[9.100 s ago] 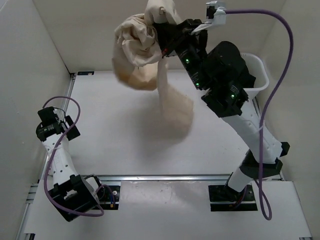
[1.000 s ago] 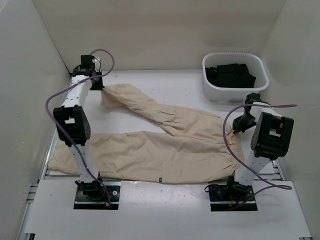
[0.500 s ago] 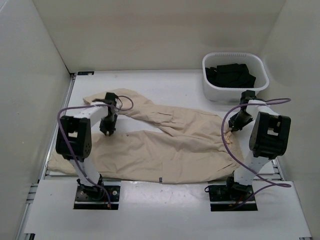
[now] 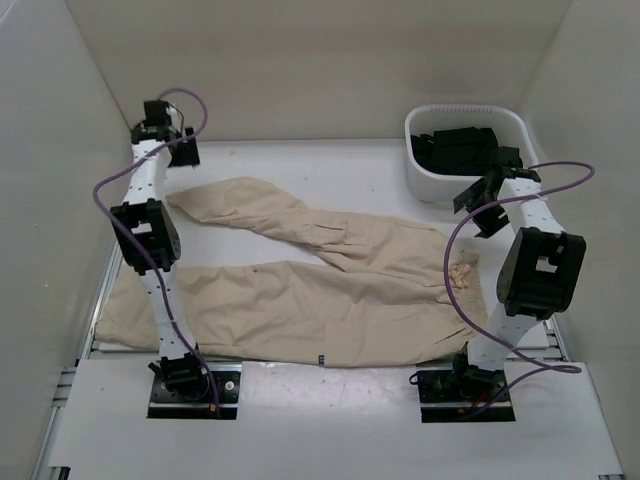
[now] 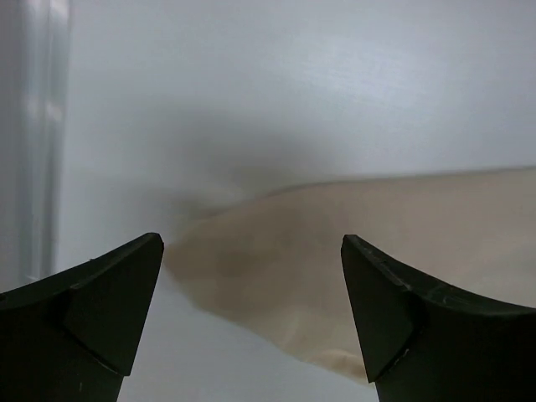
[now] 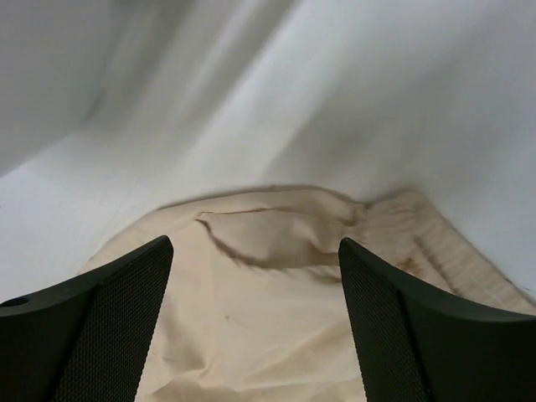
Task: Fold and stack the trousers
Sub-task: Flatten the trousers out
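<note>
The beige trousers (image 4: 330,290) lie spread on the white table, both legs running left and the waist at the right. My left gripper (image 4: 178,152) hangs open at the far left corner, just beyond the end of the far leg. In the left wrist view that leg end (image 5: 377,243) lies below the open left gripper (image 5: 251,243), apart from it. My right gripper (image 4: 478,208) stands open above the waist, beside the basket. The right wrist view shows the rumpled waist (image 6: 268,318) under the open right gripper (image 6: 255,243), nothing held.
A white basket (image 4: 522,165) holding black garments (image 4: 460,150) stands at the back right, close to my right arm. Pale walls close in the table on the left, back and right. A metal rail (image 4: 320,357) runs along the near edge.
Both grippers have opened and let go of the trousers. The left one swung back to the far left corner. The right one moved off the waist toward the basket.
</note>
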`<state>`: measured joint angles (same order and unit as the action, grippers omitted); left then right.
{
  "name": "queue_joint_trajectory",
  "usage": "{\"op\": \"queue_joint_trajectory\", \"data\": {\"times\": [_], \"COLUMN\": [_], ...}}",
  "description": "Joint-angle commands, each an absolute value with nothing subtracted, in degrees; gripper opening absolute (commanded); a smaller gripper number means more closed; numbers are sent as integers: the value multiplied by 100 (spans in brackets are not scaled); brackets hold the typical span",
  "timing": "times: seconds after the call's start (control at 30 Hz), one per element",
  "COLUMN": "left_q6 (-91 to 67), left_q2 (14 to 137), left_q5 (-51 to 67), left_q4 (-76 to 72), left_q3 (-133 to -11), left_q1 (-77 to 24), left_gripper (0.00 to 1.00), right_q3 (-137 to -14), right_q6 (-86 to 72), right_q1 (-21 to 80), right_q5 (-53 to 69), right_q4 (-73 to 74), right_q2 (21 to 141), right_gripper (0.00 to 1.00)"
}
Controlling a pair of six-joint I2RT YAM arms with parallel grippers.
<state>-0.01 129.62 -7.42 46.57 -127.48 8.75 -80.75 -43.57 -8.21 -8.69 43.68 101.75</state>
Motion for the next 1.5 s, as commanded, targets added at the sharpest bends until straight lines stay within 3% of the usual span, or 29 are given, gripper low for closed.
{"op": "queue_joint_trajectory", "data": {"times": [0.0, 0.2, 0.23, 0.3, 0.33, 0.37, 0.4, 0.43, 0.53, 0.57, 0.63, 0.67, 0.73, 0.77, 0.8, 0.83, 0.9, 0.97, 1.2, 1.3, 1.47], "left_q6": [0, 0, 0, 0, 0, 0, 0, 0, 0, 0, 0, 0, 0, 0, 0, 0, 0, 0, 0, 0, 0], "left_q2": [13658, 13878, 13739, 13545, 13448, 13265, 13158, 13044, 12263, 11730, 11182, 10945, 10338, 10171, 9899, 9783, 9703, 9921, 12135, 12647, 13138], "left_q5": [-527, 139, 289, 728, 851, 1009, 1072, 1151, 1327, 1327, 758, 591, 177, 106, 105, 184, 508, 1062, 1889, 1803, 1442], "left_q4": [5449, 5520, 5520, 5520, 5520, 5580, 5685, 5756, 5836, 5836, 5836, 5836, 5932, 5994, 6046, 6047, 5942, 5871, 6405, 6478, 6478], "left_q3": [-12464, -11787, -11647, -11164, -11014, -10760, -10645, -10530, -9715, -9416, -8336, -7984, -7133, -6963, -6874, -6943, -7336, -8258, -10659, -10863, -10626], "left_q1": [887, 1187, 1239, 1239, 1239, 1291, 1292, 1292, 1555, 1608, 1608, 1556, 1503, 1503, 1503, 1564, 1713, 1942, 1434, 915, 546], "left_gripper": [100, 99, 94, 76, 44, 25, 14, 14, 14, 14, 14, 14, 14, 14, 14, 22, 69, 81, 84, 92, 97], "right_q3": [-8314, -8314, -8245, -7929, -7780, -7639, -7446, -7383, -7278, -7277, -7225, -7225, -7225, -7225, -7225, -7225, -7373, -7611, -7805, -7805, -7752], "right_q6": [-4289, -4596, -4649, -4746, -4824, -4895, -4896, -4896, -4843, -4791, -4729, -4668, -4597, -4536, -4431, -4377, -4220, -4114, -3902, -3902, -3850], "right_q1": [-668, -668, -616, -615, -615, -615, -615, -615, -563, -562, -562, -562, -562, -562, -562, -562, -501, -449, -273, -272, -272], "right_q5": [-405, -299, -299, -299, -299, -299, -299, -299, -351, -352, -352, -352, -352, -456, -570, -658, -817, -904, -1020, -1020, -1072], "right_q4": [4263, 4508, 4570, 4570, 4492, 4491, 4430, 4430, 4368, 4368, 4368, 4420, 4421, 4421, 4421, 4351, 4351, 4499, 4562, 4562, 4562], "right_q2": [10467, 11082, 11153, 11101, 10979, 10917, 10864, 10785, 10784, 10784, 10854, 10854, 10854, 10854, 10794, 10706, 10653, 10652, 10767, 10767, 10767], "right_gripper": [85, 86, 86, 86, 86, 86, 86, 83, 68, 53, 38, 19, 3, 0, 0, 0, 0, 0, 0, 0, 0]}}
